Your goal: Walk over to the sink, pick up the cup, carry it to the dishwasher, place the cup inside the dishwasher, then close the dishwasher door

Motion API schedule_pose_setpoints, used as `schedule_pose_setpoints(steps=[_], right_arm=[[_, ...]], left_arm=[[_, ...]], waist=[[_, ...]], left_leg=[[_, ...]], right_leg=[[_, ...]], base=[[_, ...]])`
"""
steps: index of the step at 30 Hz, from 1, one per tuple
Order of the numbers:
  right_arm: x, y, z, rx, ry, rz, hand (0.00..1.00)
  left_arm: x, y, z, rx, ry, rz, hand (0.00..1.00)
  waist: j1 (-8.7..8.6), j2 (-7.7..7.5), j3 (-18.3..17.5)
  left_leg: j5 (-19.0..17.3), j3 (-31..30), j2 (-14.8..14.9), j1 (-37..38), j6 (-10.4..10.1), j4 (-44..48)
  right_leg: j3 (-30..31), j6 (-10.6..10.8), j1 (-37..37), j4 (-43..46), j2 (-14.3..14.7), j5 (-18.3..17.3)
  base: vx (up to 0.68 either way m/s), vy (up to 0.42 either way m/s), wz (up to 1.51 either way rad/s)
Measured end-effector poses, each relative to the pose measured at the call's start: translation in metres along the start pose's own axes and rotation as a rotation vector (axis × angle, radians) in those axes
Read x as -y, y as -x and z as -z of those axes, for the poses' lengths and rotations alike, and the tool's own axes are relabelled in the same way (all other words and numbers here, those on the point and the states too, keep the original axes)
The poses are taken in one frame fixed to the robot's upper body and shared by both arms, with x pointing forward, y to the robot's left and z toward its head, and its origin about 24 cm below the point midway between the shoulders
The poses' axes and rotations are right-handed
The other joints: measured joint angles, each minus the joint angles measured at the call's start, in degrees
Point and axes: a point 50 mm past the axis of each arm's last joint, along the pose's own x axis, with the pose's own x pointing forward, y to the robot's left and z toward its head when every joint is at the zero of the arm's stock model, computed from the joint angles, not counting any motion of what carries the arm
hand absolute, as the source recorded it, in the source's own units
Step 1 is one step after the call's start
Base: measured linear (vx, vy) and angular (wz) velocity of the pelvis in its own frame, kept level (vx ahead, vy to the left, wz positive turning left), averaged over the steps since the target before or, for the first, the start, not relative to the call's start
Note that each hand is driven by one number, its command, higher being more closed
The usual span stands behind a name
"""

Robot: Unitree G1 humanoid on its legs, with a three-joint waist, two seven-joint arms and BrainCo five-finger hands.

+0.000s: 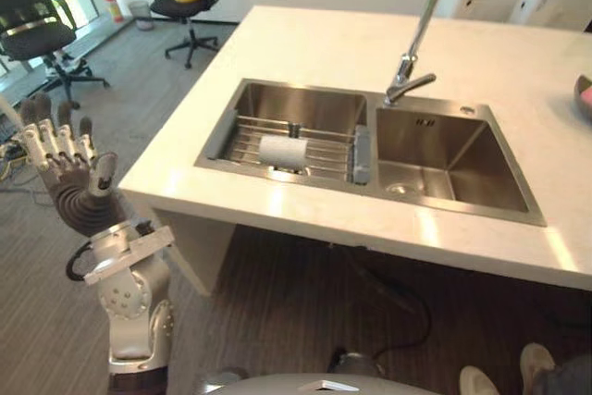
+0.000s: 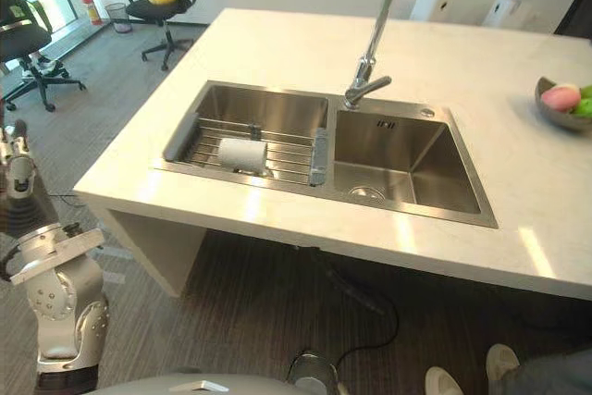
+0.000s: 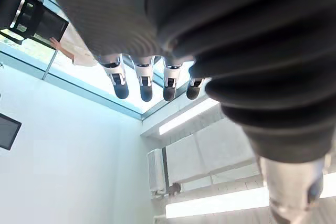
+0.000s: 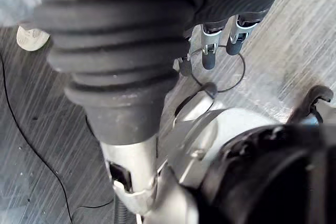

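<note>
The cup (image 1: 282, 151) lies on its side on the wire rack (image 1: 328, 156) in the left basin of the sink (image 1: 296, 88), which is set into the white desk (image 1: 305, 34). Which way its mouth is turned cannot be told. It is judged to be light and rigid, with a smooth, rounded wall that may roll along the rack bars or slip under a weak pinch. It could chip if it is ceramic. A hold around the middle of its body, fingers on one side and thumb on the other, is thought best. The left hand (image 1: 74, 182) is raised beside the desk corner, well apart from the cup, its fingers straight and spread, with nothing held. The right hand (image 4: 210, 53) hangs toward the floor, its fingers relaxed and empty.
</note>
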Motion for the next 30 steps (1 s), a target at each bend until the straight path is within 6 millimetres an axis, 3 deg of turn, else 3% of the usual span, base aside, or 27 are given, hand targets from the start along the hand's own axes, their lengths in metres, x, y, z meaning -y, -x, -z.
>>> schedule_pose_setpoints(steps=[2, 5, 6, 9, 10, 11, 13, 14, 15, 16, 17, 21, 22, 26, 30], right_arm=[[0.000, 0.000, -0.003, -0.009, -0.013, -0.008, 0.00], [0.000, -0.001, 0.002, -0.046, -0.028, -0.020, 0.00], [-0.001, -0.001, 0.004, -0.057, -0.031, -0.024, 0.00], [0.001, 0.000, 0.008, -0.085, -0.039, -0.021, 0.00], [0.001, 0.000, 0.011, -0.098, -0.043, -0.019, 0.00], [0.005, 0.001, 0.009, -0.103, -0.041, -0.010, 0.00], [0.010, 0.002, 0.003, -0.094, -0.022, -0.010, 0.00], [0.012, 0.003, 0.000, -0.087, -0.012, -0.012, 0.00], [0.016, 0.004, -0.006, -0.069, 0.006, -0.005, 0.00], [0.020, 0.006, -0.012, -0.044, 0.017, -0.001, 0.00], [0.021, 0.007, -0.014, -0.037, 0.018, -0.001, 0.00], [0.014, 0.006, 0.013, -0.071, -0.019, -0.032, 0.00], [0.018, 0.008, 0.019, -0.078, -0.028, -0.027, 0.00], [0.029, 0.012, 0.023, -0.080, -0.045, -0.007, 0.00], [0.037, 0.015, 0.022, -0.041, -0.087, 0.004, 0.00]], left_arm=[[0.006, -0.003, 0.003, -0.018, -0.024, 0.020, 0.00], [0.010, -0.004, 0.006, -0.046, -0.030, 0.033, 0.00], [0.011, -0.003, 0.007, -0.060, -0.030, 0.036, 0.00], [0.017, 0.003, 0.017, -0.102, -0.067, 0.081, 0.00], [0.015, 0.004, 0.018, -0.112, -0.075, 0.081, 0.00], [0.014, 0.005, 0.018, -0.117, -0.079, 0.085, 0.00], [0.014, 0.005, 0.015, -0.107, -0.077, 0.108, 0.00], [0.014, 0.005, 0.012, -0.100, -0.078, 0.116, 0.00], [0.014, 0.005, 0.009, -0.095, -0.067, 0.122, 0.00], [0.012, 0.004, 0.008, -0.101, -0.046, 0.126, 0.00], [0.009, 0.003, 0.008, -0.110, -0.047, 0.123, 0.00], [-0.004, -0.005, 0.007, -0.122, -0.053, 0.113, 0.00], [-0.001, -0.005, 0.007, -0.124, -0.051, 0.135, 0.00], [0.010, 0.001, 0.016, -0.173, -0.025, 0.207, 0.00], [0.022, 0.009, 0.030, -0.245, 0.000, 0.307, 0.00]], waist=[[-0.04, 0.65, -0.5], [0.11, 0.00, -0.6], [0.11, -0.31, -0.4], [-0.07, -1.84, 2.2], [0.10, -2.35, 2.8], [0.35, -1.86, 3.1], [1.03, -0.54, 3.9], [1.32, 0.16, 3.9], [1.73, 1.94, 3.6], [1.68, 3.95, 3.5], [1.64, 4.24, 3.2], [-0.19, -1.30, 1.1], [-0.72, -1.88, 0.6], [-1.98, -1.04, -0.8], [-3.00, 0.87, -1.6]], left_leg=[[2.7, -0.1, 0.7, 0.9, 0.9, -3.1], [6.0, 0.0, 0.1, 0.8, 2.0, -2.1], [6.1, 0.0, -0.3, -0.5, 2.1, 0.9], [6.3, -0.1, 0.0, -9.6, 1.2, 20.9], [4.2, 0.0, -0.1, -10.1, 1.4, 21.8], [0.6, 0.1, -0.8, -10.8, 1.5, 18.8], [1.1, -0.1, -1.8, -11.4, 1.6, 11.4], [2.7, -0.1, -1.7, -11.5, 1.1, 7.9], [3.8, 0.1, -0.3, -11.3, 0.9, 3.5], [7.3, 1.2, 1.9, -11.3, 0.1, 3.6], [8.7, 2.1, 2.0, -11.0, 0.2, 3.8], [10.3, 6.9, -2.8, -6.9, 0.8, -5.0], [11.8, 7.9, -3.4, -5.9, 0.7, -8.0], [14.2, 7.8, -4.0, -5.4, 1.0, -10.8], [15.1, 7.9, -3.5, -4.3, 1.4, -12.5]], right_leg=[[-0.1, -0.5, 0.8, -3.0, 1.6, 0.6], [0.0, -0.6, 2.5, -6.6, 1.9, 0.8], [-0.1, -0.6, 3.0, -7.0, 1.6, 0.7], [0.0, -1.2, 8.3, -10.7, 1.0, 1.2], [0.1, -1.3, 9.1, -11.2, 0.7, 1.1], [0.2, -1.3, 10.7, -12.0, 0.2, 1.1], [0.9, -0.9, 11.9, -12.3, -0.7, 0.9], [1.6, -0.6, 11.7, -12.1, -1.0, 0.7], [1.9, 0.4, 11.6, -11.7, -0.2, 0.5], [2.6, 2.1, 11.9, -11.0, 1.1, 1.1], [3.5, 2.7, 12.0, -10.7, 1.0, 1.2], [6.6, 5.3, 9.5, -9.1, -4.3, 0.9], [6.4, 5.7, 9.2, -9.1, -5.0, 0.7], [5.1, 6.0, 9.0, -11.0, -5.2, 0.5], [4.5, 6.2, 10.7, -13.8, -4.3, 0.7]], base=[[0.22, -0.187, -0.09], [0.11, -0.112, -0.03], [0.09, -0.086, 0.09], [0.06, -0.022, 0.26], [0.05, 0.041, 0.20], [0.03, 0.066, 0.00], [0.02, 0.107, -0.13], [0.01, 0.182, -0.46], [0.05, 0.265, -0.66], [0.08, 0.249, -0.69], [0.09, 0.276, -0.64], [0.12, 0.202, -0.30], [0.13, 0.078, 0.06], [0.15, 0.020, 0.11], [0.16, -0.036, 0.02]])
